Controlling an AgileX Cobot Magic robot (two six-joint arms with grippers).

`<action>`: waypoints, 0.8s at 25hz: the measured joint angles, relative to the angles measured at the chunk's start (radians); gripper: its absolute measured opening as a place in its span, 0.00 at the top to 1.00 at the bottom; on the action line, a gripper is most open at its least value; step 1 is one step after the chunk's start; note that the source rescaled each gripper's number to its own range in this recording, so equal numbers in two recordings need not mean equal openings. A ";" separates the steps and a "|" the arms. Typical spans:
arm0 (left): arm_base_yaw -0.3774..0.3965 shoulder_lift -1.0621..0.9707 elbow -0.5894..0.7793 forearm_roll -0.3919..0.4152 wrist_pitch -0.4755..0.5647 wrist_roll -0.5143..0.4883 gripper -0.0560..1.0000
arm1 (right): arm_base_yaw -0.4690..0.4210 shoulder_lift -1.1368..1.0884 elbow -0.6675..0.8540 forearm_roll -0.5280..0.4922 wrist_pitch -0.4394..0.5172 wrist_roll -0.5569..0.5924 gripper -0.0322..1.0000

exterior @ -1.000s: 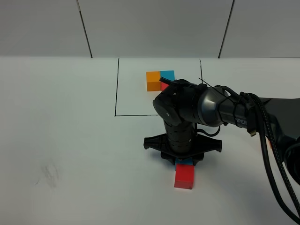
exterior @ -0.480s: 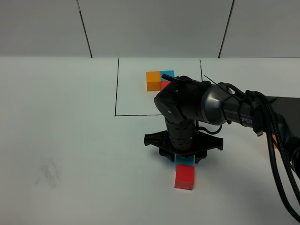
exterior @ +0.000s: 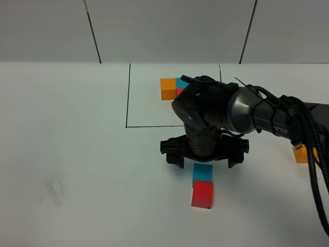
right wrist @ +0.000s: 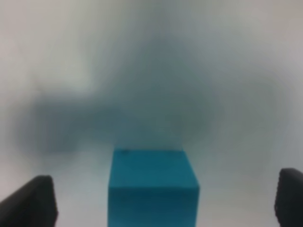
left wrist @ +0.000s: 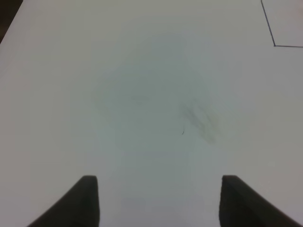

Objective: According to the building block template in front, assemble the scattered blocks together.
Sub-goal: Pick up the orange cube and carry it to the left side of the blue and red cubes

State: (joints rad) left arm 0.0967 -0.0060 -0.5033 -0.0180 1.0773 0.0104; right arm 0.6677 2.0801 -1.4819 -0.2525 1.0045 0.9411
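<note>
The building block template [exterior: 167, 88], matte cubes inside a thin black rectangle, is seen beyond the released, spread jaws of the black right gripper [exterior: 204, 161]. Between those jaws a blue matte cube [exterior: 202, 172] is set untouched, a red matte cube [exterior: 202, 194] touching it, an orange matte cube [exterior: 300, 153] well outside. The jaws of the left gripper [left wrist: 158, 201] are likewise spread over white table [left wrist: 142, 94].

The right arm [exterior: 221, 110] is hiding most of the template's red cube [exterior: 179, 92], a cable [exterior: 310, 150] is covering part of the loose orange block [exterior: 299, 154], and the blue block [right wrist: 153, 189] is running off the blurred right wrist picture's edge.
</note>
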 joint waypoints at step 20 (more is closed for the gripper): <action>0.000 0.000 0.000 0.000 0.000 0.001 0.73 | -0.466 -0.665 -0.007 -0.212 0.211 -0.536 0.08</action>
State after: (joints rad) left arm 0.0967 -0.0060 -0.5033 -0.0180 1.0773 0.0117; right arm 0.2019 1.4154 -1.4894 -0.4647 1.2157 0.4051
